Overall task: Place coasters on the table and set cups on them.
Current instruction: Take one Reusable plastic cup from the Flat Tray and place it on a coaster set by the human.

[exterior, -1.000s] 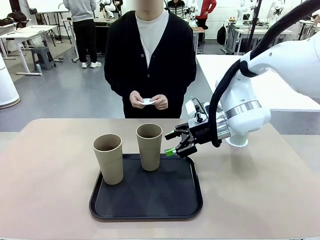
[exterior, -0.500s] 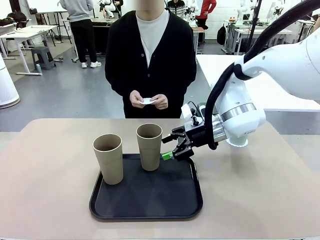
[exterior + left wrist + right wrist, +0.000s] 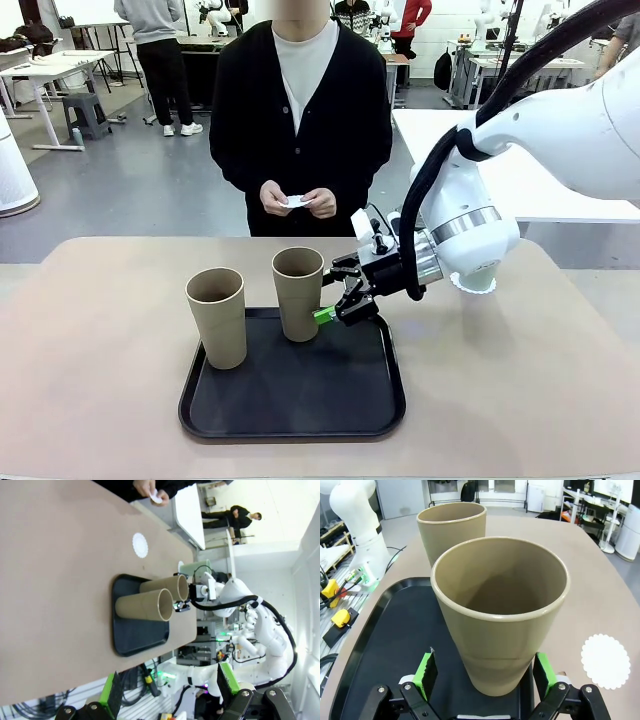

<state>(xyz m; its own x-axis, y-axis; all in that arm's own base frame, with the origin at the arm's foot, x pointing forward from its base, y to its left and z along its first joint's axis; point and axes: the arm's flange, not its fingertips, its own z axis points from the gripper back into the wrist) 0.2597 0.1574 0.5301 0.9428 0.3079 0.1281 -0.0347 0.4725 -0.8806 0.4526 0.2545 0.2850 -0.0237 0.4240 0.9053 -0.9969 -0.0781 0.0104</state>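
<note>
the right arm's jaws stand wide open, their green pads (image 3: 425,672) flanking the lower part of one tan cup (image 3: 299,293) without closing on it. that cup and a second tan cup (image 3: 217,317) stand upright on the black tray (image 3: 300,405) on the table (image 3: 100,350). a coaster (image 3: 605,661) lies on the table beside the tray. the left arm's jaws are open, with nothing between them.

Right gripper (image 3: 484,674) with jaws spread wide, straddling the near tan cup (image 3: 500,630) (green pads (image 3: 425,674) flanking its lower half). The second tan cup (image 3: 451,530) stands behind it on the black tray (image 3: 390,635). One scalloped white coaster (image 3: 605,661) lies bare on the counter (image 3: 590,580) beside the tray.
</note>
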